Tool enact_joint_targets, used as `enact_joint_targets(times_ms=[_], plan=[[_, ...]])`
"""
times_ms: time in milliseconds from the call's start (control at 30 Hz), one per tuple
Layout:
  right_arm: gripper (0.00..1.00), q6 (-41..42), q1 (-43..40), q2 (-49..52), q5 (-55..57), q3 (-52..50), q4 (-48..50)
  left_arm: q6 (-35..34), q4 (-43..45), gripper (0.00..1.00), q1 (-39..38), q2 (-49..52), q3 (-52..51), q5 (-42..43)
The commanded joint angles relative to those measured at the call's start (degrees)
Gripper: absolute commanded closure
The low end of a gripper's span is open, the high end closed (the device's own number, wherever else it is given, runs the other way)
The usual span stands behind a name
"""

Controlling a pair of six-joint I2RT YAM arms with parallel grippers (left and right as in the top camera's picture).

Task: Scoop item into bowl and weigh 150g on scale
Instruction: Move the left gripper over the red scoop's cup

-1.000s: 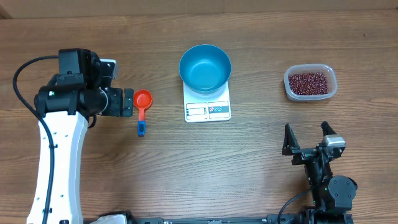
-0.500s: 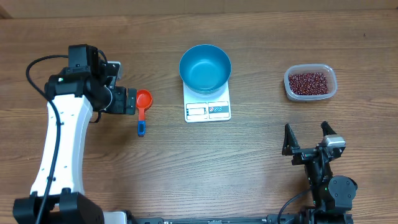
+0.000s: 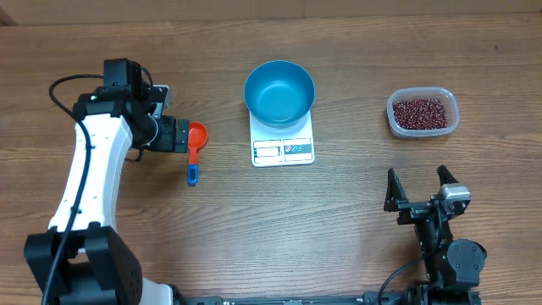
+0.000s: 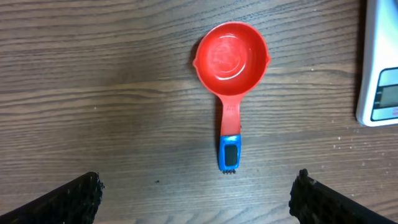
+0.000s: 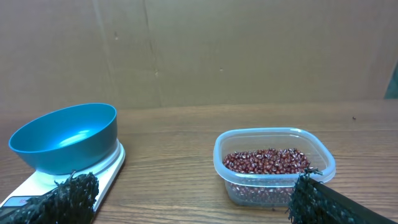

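The left end effector [image 3: 174, 135] hangs over the desk [image 3: 339, 229], just left of an orange-red scoop [image 3: 195, 138]. It is released, its jaws spread wide and grasping nothing. In the left wrist view, the scoop lies flat on the wood between the two fingertips [image 4: 81, 193]. Its empty cup points away from the camera and its blue-tipped handle points toward it.

The blue bowl [image 3: 279, 91] sits on the rear part of the white scale [image 3: 284, 151], with the scale's front panel uncovered. The bowl is empty.

The beans [image 3: 421, 112] fill the bottom of a clear tub [image 3: 454, 120] at the right, well apart from the scale.

The right end effector [image 3: 417, 188] is low near the front edge of the desk, below the tub. It is released, its jaws wide and empty, and it faces the tub and the bowl.
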Motion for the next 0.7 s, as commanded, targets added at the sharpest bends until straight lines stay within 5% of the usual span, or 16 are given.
enact_joint_targets(times_ms=[0, 667], plan=[[0.0, 0.2, 0.2, -0.6, 0.5, -0.6, 0.3, -1.1, 0.7, 0.0, 0.2, 1.8, 1.5, 0.5], [0.0, 0.2, 0.2, -0.6, 0.5, -0.6, 0.3, -1.1, 5.3, 0.0, 0.2, 4.6, 1.4, 0.4]])
